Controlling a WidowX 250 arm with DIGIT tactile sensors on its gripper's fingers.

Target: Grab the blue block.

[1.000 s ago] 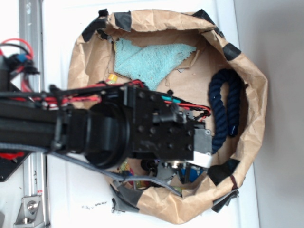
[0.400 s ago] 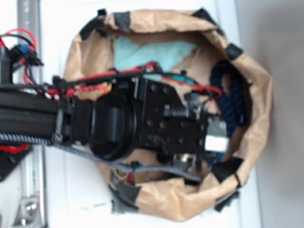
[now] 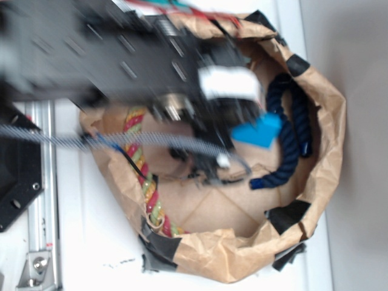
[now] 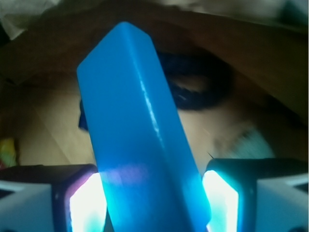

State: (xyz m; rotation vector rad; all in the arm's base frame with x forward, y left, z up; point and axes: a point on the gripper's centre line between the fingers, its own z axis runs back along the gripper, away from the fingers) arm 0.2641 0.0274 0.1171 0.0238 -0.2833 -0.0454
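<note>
The blue block [image 4: 140,130] is a bright blue slab standing up between my two fingers in the wrist view, filling the middle of that frame. In the exterior view it [image 3: 257,131] hangs under my blurred gripper [image 3: 239,115], lifted above the floor of the brown paper bag [image 3: 315,182]. My gripper [image 4: 154,203] is shut on it; the left finger [image 4: 87,203] and the right finger [image 4: 219,198] press its sides.
A dark navy twisted rope [image 3: 291,133] lies along the bag's right wall, also behind the block in the wrist view [image 4: 198,82]. A red, yellow and green rope [image 3: 145,176] lies at the bag's left. The teal cloth is hidden under the arm.
The arm has swung up and toward the top of the frame, lifting the blue block off the bag floor. The coloured rope is now uncovered and the teal cloth is covered.
</note>
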